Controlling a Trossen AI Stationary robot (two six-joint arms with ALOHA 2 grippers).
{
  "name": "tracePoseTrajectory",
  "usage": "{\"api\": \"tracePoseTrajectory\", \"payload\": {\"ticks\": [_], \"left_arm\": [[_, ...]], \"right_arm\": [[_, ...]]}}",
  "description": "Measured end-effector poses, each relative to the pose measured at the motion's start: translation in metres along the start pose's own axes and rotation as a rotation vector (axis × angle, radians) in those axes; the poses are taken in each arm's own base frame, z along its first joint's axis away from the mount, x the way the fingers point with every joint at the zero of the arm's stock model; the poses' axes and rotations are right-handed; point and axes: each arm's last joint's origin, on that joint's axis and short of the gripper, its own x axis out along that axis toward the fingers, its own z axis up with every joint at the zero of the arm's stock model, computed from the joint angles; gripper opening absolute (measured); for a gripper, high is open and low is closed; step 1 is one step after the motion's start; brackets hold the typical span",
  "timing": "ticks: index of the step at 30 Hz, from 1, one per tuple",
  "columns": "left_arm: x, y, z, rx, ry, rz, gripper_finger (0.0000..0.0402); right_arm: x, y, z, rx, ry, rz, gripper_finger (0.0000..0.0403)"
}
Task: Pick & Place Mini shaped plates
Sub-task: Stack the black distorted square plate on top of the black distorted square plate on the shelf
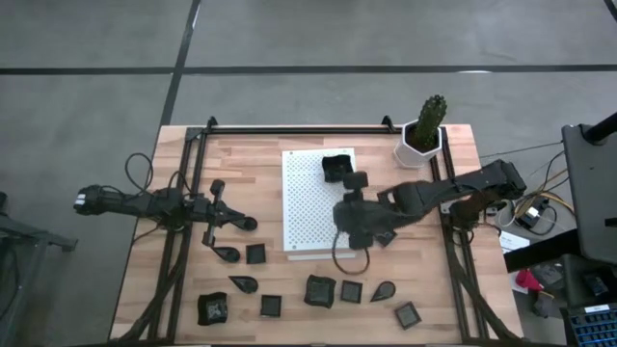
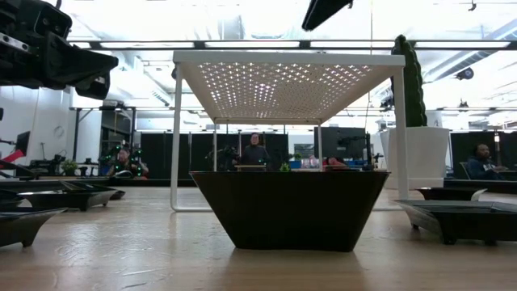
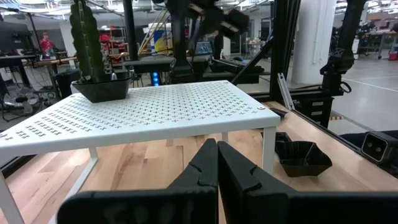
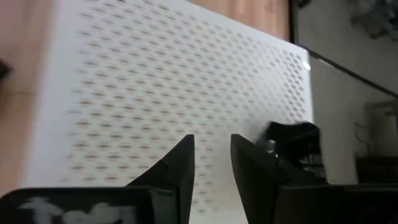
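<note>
Could knock the lone mini plate [image 1: 335, 166] off the white perforated board [image 1: 308, 212] by sweeping the right gripper [image 4: 211, 143], empty and only narrowly parted, too low across that raised top. Little to fear from the left gripper [image 3: 217, 146], pinched closed and empty beside the board. Counted: one board, one cactus pot [image 1: 422, 135], one plate up top, ten mini plates [image 1: 320, 290] on the wood below, perhaps an eleventh under the right arm.

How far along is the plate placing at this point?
Early. One mini plate sits on the white perforated board. The right gripper hovers over the board, open and empty; the left gripper waits shut at the table's left. About ten plates, like the square one, remain on the table.
</note>
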Motion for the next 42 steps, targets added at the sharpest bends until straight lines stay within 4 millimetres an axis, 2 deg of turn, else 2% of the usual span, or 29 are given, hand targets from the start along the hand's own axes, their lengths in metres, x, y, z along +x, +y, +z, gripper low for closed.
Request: {"api": "tracePoseTrajectory", "payload": {"ticks": [11, 18, 22, 28, 34, 37, 42], "left_arm": [[0.000, 0.000, 0.000, 0.000, 0.000, -0.001, 0.0000], [0.000, 0.000, 0.000, 0.000, 0.002, 0.000, 0.0000], [0.000, 0.000, 0.000, 0.000, 0.001, 0.000, 0.0000], [0.000, 0.000, 0.000, 0.000, 0.001, 0.000, 0.0000], [0.000, 0.000, 0.000, 0.000, 0.002, 0.000, 0.0000], [0.000, 0.000, 0.000, 0.000, 0.002, 0.000, 0.0000], [0.000, 0.000, 0.000, 0.000, 0.003, 0.000, 0.0000]], "right_arm": [[-0.015, 0.053, 0.014, -0.117, -0.159, 0.239, 0.0079], [-0.006, 0.091, 0.019, -0.300, -0.191, 0.327, 0.0076], [0.008, 0.110, 0.019, -0.376, -0.173, 0.337, 0.0082], [0.036, 0.130, 0.017, -0.485, -0.111, 0.349, 0.0087], [0.055, 0.152, 0.013, -0.577, -0.086, 0.414, 0.0088], [0.066, 0.160, 0.010, -0.606, -0.064, 0.454, 0.0083], [0.070, 0.164, 0.009, -0.595, -0.045, 0.462, 0.0073]]}}
